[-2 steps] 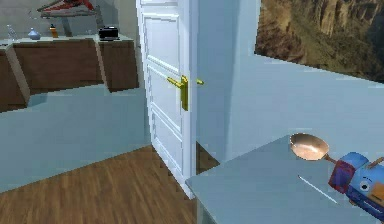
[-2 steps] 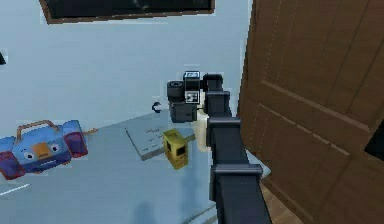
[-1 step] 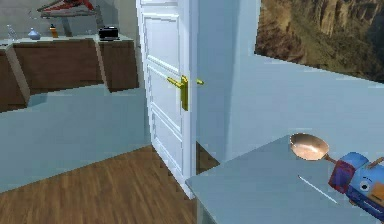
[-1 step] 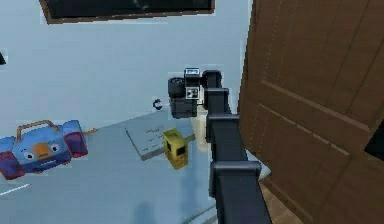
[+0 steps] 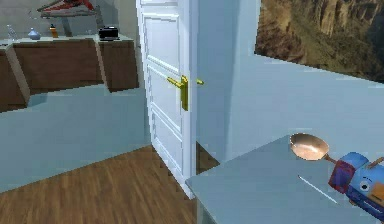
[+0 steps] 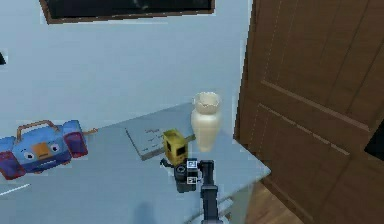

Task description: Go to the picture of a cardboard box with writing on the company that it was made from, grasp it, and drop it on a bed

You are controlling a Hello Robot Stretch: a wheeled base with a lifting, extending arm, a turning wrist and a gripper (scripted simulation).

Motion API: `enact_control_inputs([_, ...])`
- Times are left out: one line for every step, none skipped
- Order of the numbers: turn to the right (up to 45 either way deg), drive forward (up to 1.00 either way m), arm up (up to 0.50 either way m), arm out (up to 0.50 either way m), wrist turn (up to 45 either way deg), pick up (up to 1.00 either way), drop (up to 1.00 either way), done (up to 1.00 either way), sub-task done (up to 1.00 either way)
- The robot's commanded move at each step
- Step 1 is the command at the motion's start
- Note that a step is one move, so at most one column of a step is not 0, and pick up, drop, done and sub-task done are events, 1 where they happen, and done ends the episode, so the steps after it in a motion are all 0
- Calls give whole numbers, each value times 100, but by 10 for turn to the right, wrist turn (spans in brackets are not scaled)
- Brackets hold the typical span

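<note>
1. Dark arm [image 6: 210,203] comes up over the surface [image 6: 110,180], with the tool [image 6: 181,167] at its end. Spread or pressed together? Can't tell.
2. Right at the tool's far side stands a small yellow box [image 6: 176,147], likely the cardboard box. Held or not, can't tell.
3. Looks like the grasp step: next it needs a sure grip, then a straight lift.
4. Tight quarters: cream jar [image 6: 206,120] just right of the tool, grey book [image 6: 148,140] just left, blue boombox [image 6: 40,148] farther left.
5. The surface's edge runs near on the tool's right, with the brown door [image 6: 320,100] beyond it.

The arm [image 6: 210,206] rises from the bottom edge just right of centre, ending in the gripper [image 6: 177,166] at lower middle
</note>
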Motion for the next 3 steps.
enact_control_inputs([0, 0, 0, 0, 0, 100, 0, 0, 0])
enact_control_inputs([0, 0, 10, 0, 0, 0, 0, 0, 0])
enact_control_inputs([0, 0, 24, 0, 0, 0, 0, 0, 0])
